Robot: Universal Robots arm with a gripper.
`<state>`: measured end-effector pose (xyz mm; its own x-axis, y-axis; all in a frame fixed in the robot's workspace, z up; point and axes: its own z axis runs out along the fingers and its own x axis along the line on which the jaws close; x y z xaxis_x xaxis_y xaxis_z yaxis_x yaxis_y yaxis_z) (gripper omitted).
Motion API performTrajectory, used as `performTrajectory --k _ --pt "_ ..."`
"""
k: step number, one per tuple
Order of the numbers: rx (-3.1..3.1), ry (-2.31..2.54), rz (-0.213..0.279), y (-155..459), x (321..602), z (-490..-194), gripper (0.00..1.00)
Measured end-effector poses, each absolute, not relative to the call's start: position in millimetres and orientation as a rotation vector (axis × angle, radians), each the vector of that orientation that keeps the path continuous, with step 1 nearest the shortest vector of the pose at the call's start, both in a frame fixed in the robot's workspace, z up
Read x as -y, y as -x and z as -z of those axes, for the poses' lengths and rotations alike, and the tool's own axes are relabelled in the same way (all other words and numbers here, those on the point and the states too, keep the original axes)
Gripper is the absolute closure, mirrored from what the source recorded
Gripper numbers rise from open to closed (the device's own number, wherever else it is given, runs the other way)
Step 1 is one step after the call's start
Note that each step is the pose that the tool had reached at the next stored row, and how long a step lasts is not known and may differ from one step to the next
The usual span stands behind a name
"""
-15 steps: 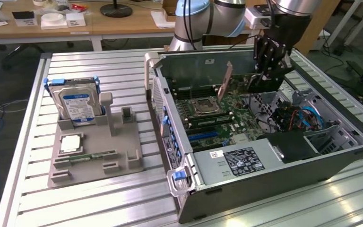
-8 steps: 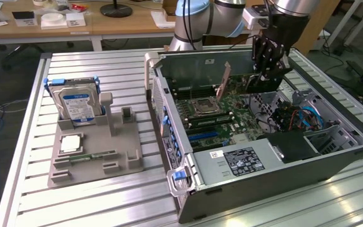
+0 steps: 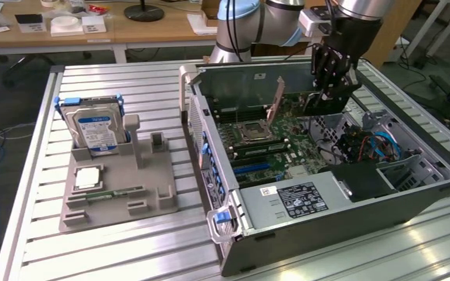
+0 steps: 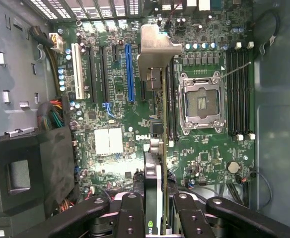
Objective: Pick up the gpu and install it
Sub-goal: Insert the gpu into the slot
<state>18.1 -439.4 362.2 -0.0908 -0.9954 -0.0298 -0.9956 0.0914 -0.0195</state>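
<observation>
white "dell" lettering (image 4: 144,136) stands on the green motherboard (image 4: 204,153); print on the power supply sticker (image 3: 299,200) and hard drive label (image 3: 98,130) is too small to read.

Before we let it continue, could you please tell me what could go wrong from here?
The gripper holds the graphics card edge-on above the motherboard; if it misses its slot, its contacts could hit the board. Its metal bracket may catch the slotted case wall. The open processor socket lies close beside the card.
</observation>
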Motion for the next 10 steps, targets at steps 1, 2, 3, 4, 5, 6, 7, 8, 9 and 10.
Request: performTrajectory --k 1,2,3,4,5,6,7,8,9,10 --pt "-2.295 2.094 -0.009 -18.0 439.4 -362.2 0.73" --pt "-2.295 2.094 -0.009 -18.0 439.4 -362.2 0.73" --pt "-2.295 2.094 -0.009 -17.6 439.4 -362.2 0.73" --pt "-2.295 2.094 -0.009 -16.6 439.4 -362.2 0.73" --pt "-2.294 2.094 -0.009 -15.5 439.4 -362.1 0.73" --pt "-2.294 2.094 -0.009 -14.2 439.4 -362.1 0.73" --pt "-2.294 2.094 -0.009 -12.8 439.4 -362.1 0.73" --pt "-2.294 2.094 -0.008 -11.3 439.4 -362.1 0.73" --pt "-2.294 2.094 -0.008 -10.9 439.4 -362.1 0.73" --pt "-2.294 2.094 -0.008 -10.9 439.4 -362.1 0.73"
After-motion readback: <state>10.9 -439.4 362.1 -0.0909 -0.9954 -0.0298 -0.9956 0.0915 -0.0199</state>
